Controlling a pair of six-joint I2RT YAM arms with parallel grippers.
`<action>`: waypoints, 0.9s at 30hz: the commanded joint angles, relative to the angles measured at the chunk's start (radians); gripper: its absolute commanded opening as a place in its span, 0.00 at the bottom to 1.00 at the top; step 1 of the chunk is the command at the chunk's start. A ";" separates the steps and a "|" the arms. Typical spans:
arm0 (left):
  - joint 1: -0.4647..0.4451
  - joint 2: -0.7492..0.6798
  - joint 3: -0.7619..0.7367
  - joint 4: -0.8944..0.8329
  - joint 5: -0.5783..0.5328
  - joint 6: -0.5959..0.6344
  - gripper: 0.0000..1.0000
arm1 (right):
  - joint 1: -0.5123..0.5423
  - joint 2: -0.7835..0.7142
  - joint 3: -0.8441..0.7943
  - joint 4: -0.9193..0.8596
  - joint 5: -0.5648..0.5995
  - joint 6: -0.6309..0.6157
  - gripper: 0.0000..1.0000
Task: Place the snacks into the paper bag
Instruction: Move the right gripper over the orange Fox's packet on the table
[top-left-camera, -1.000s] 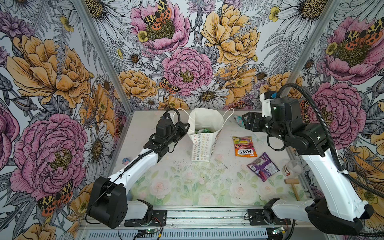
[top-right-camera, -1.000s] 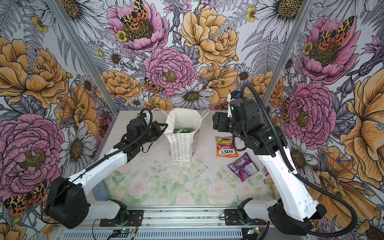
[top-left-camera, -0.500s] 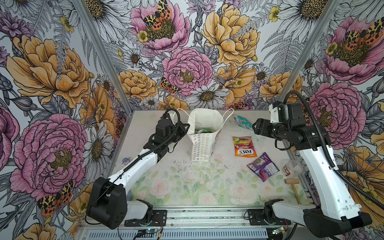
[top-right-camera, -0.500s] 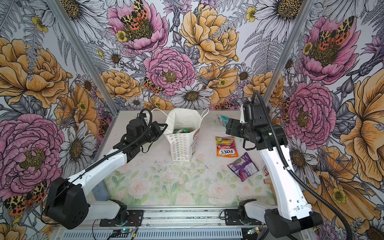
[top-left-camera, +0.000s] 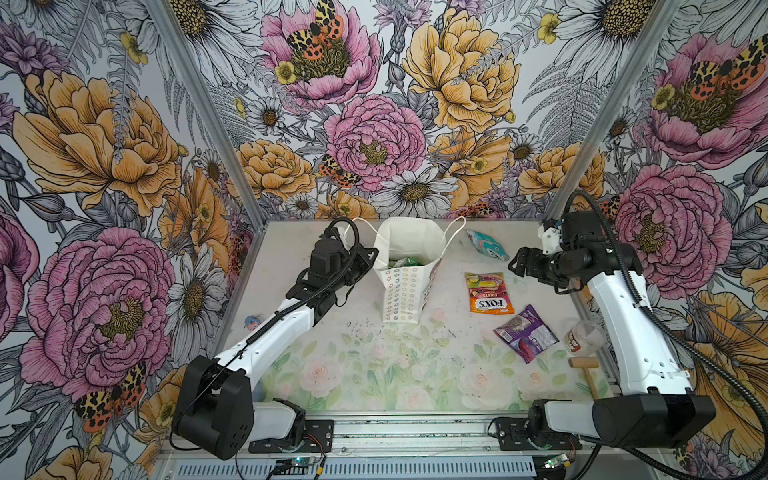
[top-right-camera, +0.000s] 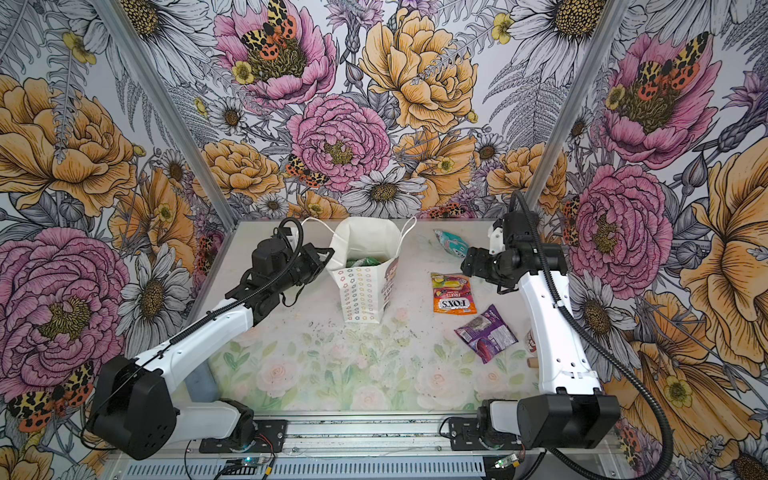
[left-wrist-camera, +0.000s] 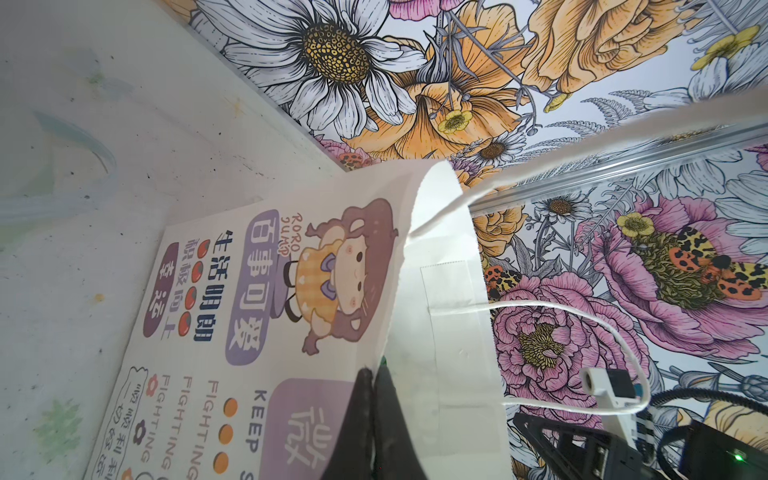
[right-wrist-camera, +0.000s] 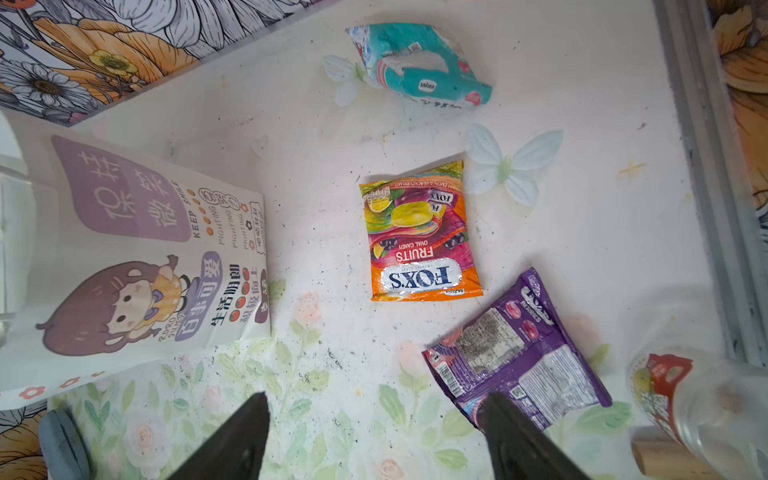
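Your left fingers (left-wrist-camera: 357, 424) were clamped on the rim of the paper bag (top-left-camera: 401, 291), which stood upright on the worktop (top-left-camera: 374, 374) with a green packet (top-left-camera: 405, 262) inside. Your right fingers (right-wrist-camera: 232, 440) hung apart, empty, near the orange packet (top-left-camera: 488, 293). The purple packet (top-left-camera: 525, 334) and the teal packet (top-left-camera: 486, 245) lay right of the bag too.

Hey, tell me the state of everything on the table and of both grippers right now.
White flower-printed paper bag: upright, open, green packet inside.
Orange FOX'S packet: flat, front up.
Purple packet: flat, back up.
Teal packet: lying down, outside bag.
Small wooden mallet: lying down.
Left gripper: shut on bag's rim.
Right gripper: open, empty.
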 joint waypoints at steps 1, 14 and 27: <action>0.007 -0.031 -0.010 0.009 -0.013 -0.008 0.00 | -0.017 0.029 -0.030 0.046 -0.041 -0.048 0.83; 0.011 -0.033 -0.012 0.011 -0.009 -0.009 0.00 | -0.093 0.174 -0.130 0.154 -0.175 -0.100 0.84; 0.021 -0.037 -0.018 0.011 -0.008 -0.011 0.00 | -0.130 0.312 -0.153 0.213 -0.160 -0.123 0.83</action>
